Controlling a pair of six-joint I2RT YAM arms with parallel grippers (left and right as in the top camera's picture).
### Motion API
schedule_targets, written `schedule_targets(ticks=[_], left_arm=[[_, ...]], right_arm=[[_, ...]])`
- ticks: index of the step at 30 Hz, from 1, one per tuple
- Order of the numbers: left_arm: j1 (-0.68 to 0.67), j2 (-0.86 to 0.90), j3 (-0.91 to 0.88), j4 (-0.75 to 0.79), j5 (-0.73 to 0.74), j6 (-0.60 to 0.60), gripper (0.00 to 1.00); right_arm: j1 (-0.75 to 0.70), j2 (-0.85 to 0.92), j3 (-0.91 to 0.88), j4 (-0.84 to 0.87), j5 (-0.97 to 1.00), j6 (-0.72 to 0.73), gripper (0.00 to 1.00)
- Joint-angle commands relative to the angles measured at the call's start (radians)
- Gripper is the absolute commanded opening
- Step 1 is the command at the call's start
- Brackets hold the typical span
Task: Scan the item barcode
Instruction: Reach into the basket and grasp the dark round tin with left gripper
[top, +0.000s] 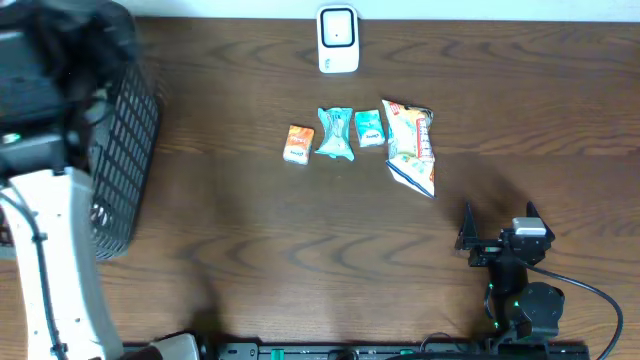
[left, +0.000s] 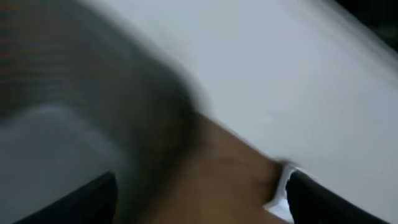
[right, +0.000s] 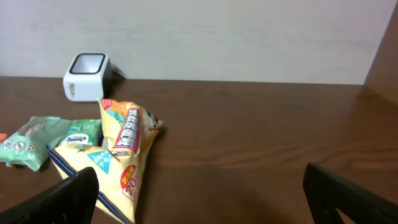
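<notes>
Hovering near the robot's side of the table (top: 250, 250), the right end effector (top: 500, 218) is seen spread wide and empty. The yellow snack bag (top: 410, 145) is found ahead of it and slightly to its left, laid flat with its long axis pointed roughly toward the white scanner (top: 338, 40). The left end effector (left: 199, 202) is shown only in blur, fingers seemingly parted around nothing, with its arm over by the black basket (top: 130, 150), so the right arm is judged nearer.
</notes>
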Motion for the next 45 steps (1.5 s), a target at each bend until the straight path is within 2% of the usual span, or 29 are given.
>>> schedule_targets(ticks=[1,7,10,12,16,20,28,33,35,39,45], left_arm=[[0.174,0.021,0.002,-0.111,-0.033,0.017,0.85],[0.333,0.12,-0.005,-0.307,-0.046,-0.02,0.85],[0.348,0.172,-0.01,-0.365,-0.138,-0.093,0.85],[0.347,0.241,-0.011,-0.428,-0.201,-0.092,0.85],[0.347,0.331,-0.016,-0.512,-0.202,-0.104,0.86],[0.347,0.418,-0.056,-0.566,-0.24,-0.184,0.86],[0.347,0.512,-0.12,-0.568,-0.242,-0.191,0.87],[0.347,0.521,-0.148,-0.518,-0.243,-0.187,0.87],[0.347,0.521,-0.177,-0.448,-0.243,-0.102,0.87],[0.347,0.521,-0.22,-0.389,-0.243,-0.021,0.87],[0.348,0.521,-0.297,-0.318,-0.243,-0.001,0.87]], right_arm=[[0.006,-0.005,-0.002,-0.005,0.001,-0.012,0.99],[0.006,-0.005,-0.002,-0.005,0.001,-0.012,0.99],[0.006,-0.005,-0.002,-0.005,0.001,-0.012,0.99],[0.006,-0.005,-0.002,-0.005,0.001,-0.012,0.99],[0.006,-0.005,-0.002,-0.005,0.001,-0.011,0.99],[0.006,-0.005,-0.002,-0.005,0.001,-0.012,0.99],[0.006,-0.005,-0.002,-0.005,0.001,-0.011,0.99],[0.006,-0.005,-0.002,-0.005,0.001,-0.012,0.99],[0.006,-0.005,-0.002,-0.005,0.001,-0.012,0.99],[0.006,-0.005,-0.002,-0.005,0.001,-0.012,0.99],[0.006,-0.005,-0.002,-0.005,0.001,-0.012,0.99]])
